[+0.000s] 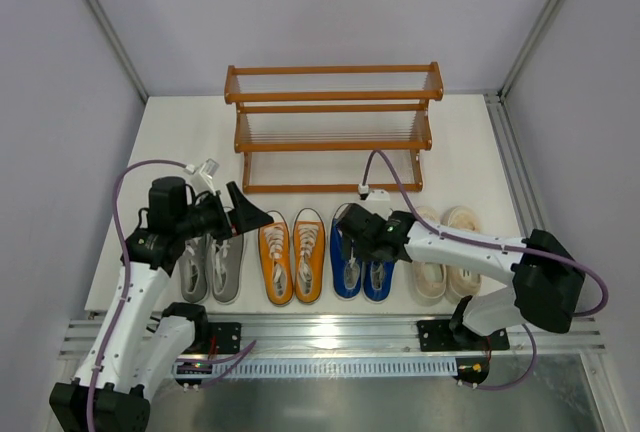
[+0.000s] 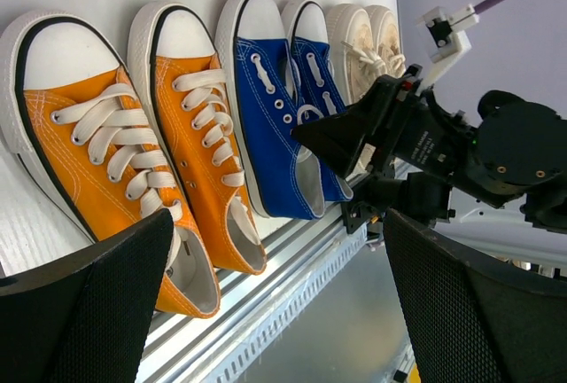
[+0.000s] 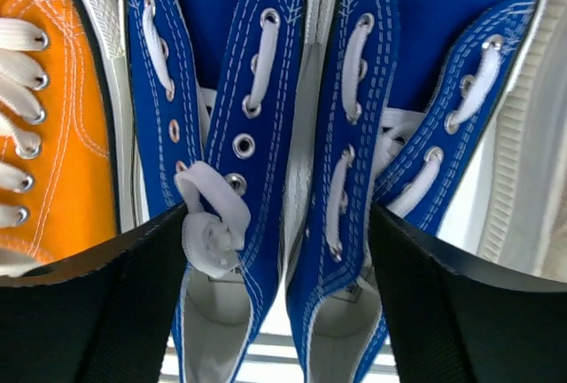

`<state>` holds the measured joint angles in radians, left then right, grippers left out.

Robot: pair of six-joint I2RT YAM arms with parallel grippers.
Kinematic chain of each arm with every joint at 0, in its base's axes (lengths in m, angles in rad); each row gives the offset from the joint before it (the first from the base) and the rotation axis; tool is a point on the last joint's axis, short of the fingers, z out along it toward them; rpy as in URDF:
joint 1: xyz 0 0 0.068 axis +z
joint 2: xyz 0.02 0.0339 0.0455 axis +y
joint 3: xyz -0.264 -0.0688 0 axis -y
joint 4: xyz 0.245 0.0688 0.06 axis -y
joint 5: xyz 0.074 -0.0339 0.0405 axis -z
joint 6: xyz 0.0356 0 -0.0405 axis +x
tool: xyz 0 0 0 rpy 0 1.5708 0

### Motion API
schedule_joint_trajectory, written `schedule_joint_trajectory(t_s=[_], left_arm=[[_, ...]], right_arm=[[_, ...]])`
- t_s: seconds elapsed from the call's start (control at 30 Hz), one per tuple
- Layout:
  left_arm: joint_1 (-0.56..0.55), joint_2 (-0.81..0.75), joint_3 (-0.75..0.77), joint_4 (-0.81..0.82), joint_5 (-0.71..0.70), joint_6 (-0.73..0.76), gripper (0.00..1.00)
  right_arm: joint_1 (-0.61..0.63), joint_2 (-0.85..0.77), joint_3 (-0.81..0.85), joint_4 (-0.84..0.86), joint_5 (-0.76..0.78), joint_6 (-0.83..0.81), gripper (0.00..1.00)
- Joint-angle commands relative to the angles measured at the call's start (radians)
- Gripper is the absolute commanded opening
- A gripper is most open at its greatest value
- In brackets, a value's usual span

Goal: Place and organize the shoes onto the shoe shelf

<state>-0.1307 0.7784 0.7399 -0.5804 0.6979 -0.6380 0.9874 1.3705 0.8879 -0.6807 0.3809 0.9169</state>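
The shoes stand in a row on the white table in front of the empty shoe shelf (image 1: 333, 122): a grey pair (image 1: 210, 270), an orange pair (image 1: 291, 257), a blue pair (image 1: 347, 274) and a cream pair (image 1: 445, 270). My right gripper (image 1: 350, 230) is low over the blue pair (image 3: 266, 64). It is open, its fingers straddling the inner sides of both blue shoes near the tongues (image 3: 279, 303). My left gripper (image 1: 256, 218) hovers open above the grey pair's toes, pointing right. It holds nothing (image 2: 279, 312), and its wrist view takes in the orange pair (image 2: 106, 152).
An aluminium rail (image 1: 330, 332) runs along the table's near edge just behind the shoes' heels. Grey enclosure walls and frame posts (image 1: 105, 32) close in the left and right sides. An orange shoe (image 3: 53, 108) lies close to the left of my right gripper.
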Motion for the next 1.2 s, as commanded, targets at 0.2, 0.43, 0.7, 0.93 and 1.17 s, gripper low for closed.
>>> schedule_joint_trajectory(t_s=[0.2,0.43,0.7,0.93,1.17], left_arm=[[-0.003,-0.033,0.013,-0.039,-0.020,0.037,1.00],[-0.003,-0.045,0.013,-0.058,-0.026,0.041,1.00],[-0.001,-0.068,0.027,-0.088,-0.035,0.046,1.00],[-0.001,-0.068,0.029,-0.062,-0.035,0.020,1.00],[-0.001,-0.062,0.038,-0.061,-0.037,0.015,1.00]], right_arm=[[0.005,0.114,-0.004,0.110,0.015,0.053,0.43],[0.007,0.145,-0.021,0.122,0.006,0.043,0.06],[0.005,0.006,-0.023,0.050,0.019,-0.036,0.04],[0.005,-0.224,0.112,-0.100,0.062,-0.162,0.04],[0.014,-0.303,0.235,-0.209,0.044,-0.236,0.04]])
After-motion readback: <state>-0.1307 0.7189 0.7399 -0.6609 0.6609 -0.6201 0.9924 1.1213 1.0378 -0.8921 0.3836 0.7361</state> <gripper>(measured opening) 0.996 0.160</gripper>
